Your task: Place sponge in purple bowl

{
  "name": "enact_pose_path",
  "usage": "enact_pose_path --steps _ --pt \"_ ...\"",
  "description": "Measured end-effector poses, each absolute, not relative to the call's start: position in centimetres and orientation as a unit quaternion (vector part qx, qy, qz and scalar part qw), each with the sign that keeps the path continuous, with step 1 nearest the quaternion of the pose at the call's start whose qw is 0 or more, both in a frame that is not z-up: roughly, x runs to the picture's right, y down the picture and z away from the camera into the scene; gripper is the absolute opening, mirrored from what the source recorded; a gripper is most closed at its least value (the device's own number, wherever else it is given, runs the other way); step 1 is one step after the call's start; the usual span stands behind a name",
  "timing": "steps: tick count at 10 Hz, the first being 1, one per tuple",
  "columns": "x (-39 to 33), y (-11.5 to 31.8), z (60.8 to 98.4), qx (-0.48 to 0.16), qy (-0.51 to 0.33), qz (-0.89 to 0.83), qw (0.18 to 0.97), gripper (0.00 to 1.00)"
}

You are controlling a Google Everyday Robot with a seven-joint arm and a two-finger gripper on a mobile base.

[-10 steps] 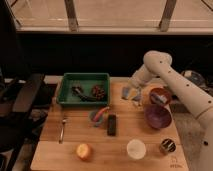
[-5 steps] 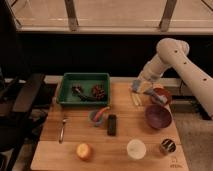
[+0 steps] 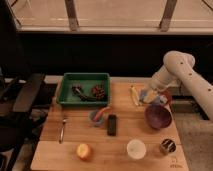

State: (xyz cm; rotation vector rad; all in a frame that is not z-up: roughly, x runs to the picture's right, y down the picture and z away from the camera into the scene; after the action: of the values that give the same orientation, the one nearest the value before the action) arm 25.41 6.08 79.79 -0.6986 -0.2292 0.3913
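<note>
Carrying the sponge (image 3: 148,95), my tool (image 3: 151,93) is opening above the tabletop (image 3: 120,142), by the purple bowl (image 3: 158,116); the release has begun.

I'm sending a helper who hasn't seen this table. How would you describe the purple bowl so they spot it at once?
Start at the wooden table and look to its right side, just below the robot's pincer, which hangs over the far right part of the table. The purple bowl sits there: round, deep, plain purple, clearly wider than the reddish-brown bowl behind it and the small grey-blue bowl mid-table.
</note>
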Motion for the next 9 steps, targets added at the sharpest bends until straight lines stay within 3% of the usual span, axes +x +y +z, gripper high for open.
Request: enact_pose_path --steps 3,9 --pt "28.8 10.7 80.5 -0.364 -0.094 0.244 0.894 0.62" --pt "28.5 11.4 79.8 -0.356 -0.16 0.255 0.885 0.65"
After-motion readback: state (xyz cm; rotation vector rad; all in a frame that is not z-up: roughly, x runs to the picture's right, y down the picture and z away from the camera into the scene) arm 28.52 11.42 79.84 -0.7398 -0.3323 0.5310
